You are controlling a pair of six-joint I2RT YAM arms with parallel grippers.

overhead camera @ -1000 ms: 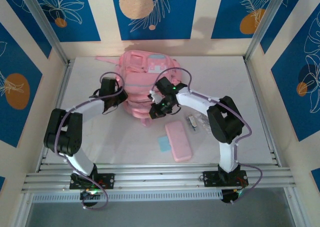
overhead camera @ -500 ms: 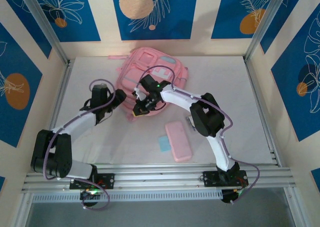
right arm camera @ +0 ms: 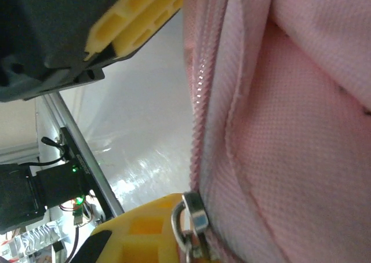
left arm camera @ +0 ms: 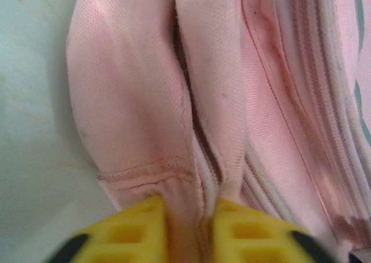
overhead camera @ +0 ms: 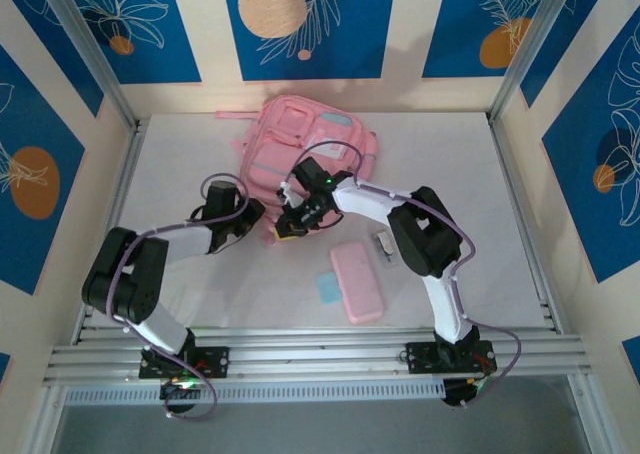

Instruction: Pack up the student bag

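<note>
The student bag (overhead camera: 305, 146) is a large soft pink backpack with pale patches, lying flat at the back middle of the table. My left gripper (overhead camera: 254, 214) is at its near left corner, and its yellow fingers (left arm camera: 133, 231) are shut on a fold of the bag's pink fabric (left arm camera: 191, 159) beside the zipper seam. My right gripper (overhead camera: 291, 224) is close by at the bag's near edge. Its yellow finger (right arm camera: 139, 231) is shut on the bag's metal zipper pull (right arm camera: 193, 219); the other finger is hidden behind fabric. The left gripper's fingers (right arm camera: 136, 17) show in the right wrist view.
A flat pink pencil case (overhead camera: 357, 281) lies in front of the bag with a small pale blue card (overhead camera: 327, 288) at its left. A small white item (overhead camera: 384, 244) sits by the right arm's elbow. Metal rails (overhead camera: 310, 349) run along the near edge.
The bag has swung and spread out flatter. My left gripper let go, moved right and toward me, and shut again on the bag's corner. The right gripper stayed shut and shifted left.
</note>
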